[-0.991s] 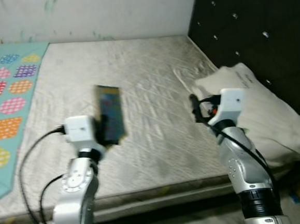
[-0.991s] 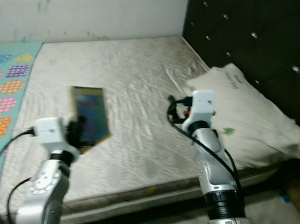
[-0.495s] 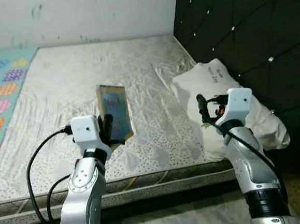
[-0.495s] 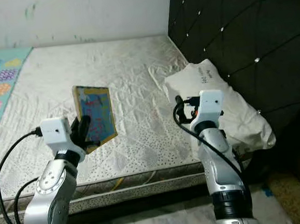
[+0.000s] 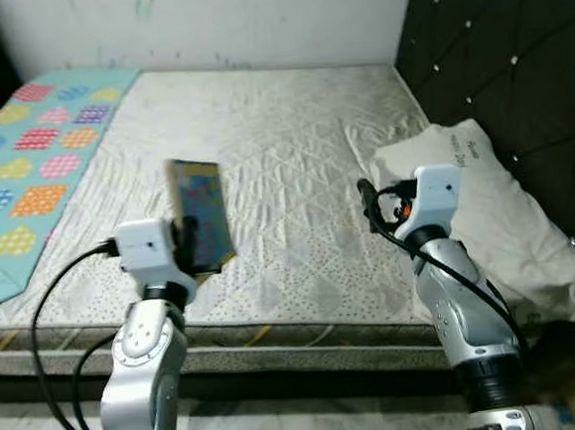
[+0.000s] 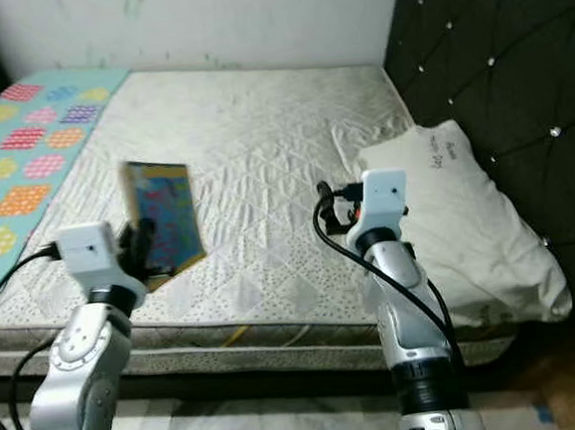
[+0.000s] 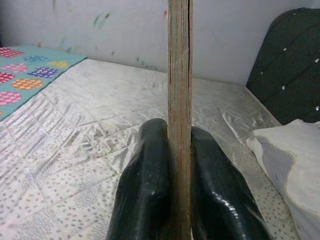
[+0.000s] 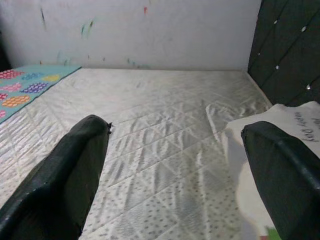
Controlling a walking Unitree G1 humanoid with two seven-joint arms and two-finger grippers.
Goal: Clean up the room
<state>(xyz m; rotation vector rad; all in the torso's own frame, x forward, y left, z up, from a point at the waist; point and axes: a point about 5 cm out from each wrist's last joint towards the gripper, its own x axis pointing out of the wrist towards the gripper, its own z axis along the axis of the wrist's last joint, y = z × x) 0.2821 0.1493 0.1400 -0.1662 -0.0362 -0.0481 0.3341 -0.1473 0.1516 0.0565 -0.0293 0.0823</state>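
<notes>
A thin book [image 5: 199, 214] stands upright at centre left of the frame, pinched at its lower edge by the left tool [image 7: 179, 165], above the mattress [image 5: 282, 146] near its front edge. The right tool [image 8: 175, 165] hovers spread beside the white pillow [image 5: 506, 208] at right; open mattress lies between them.
</notes>
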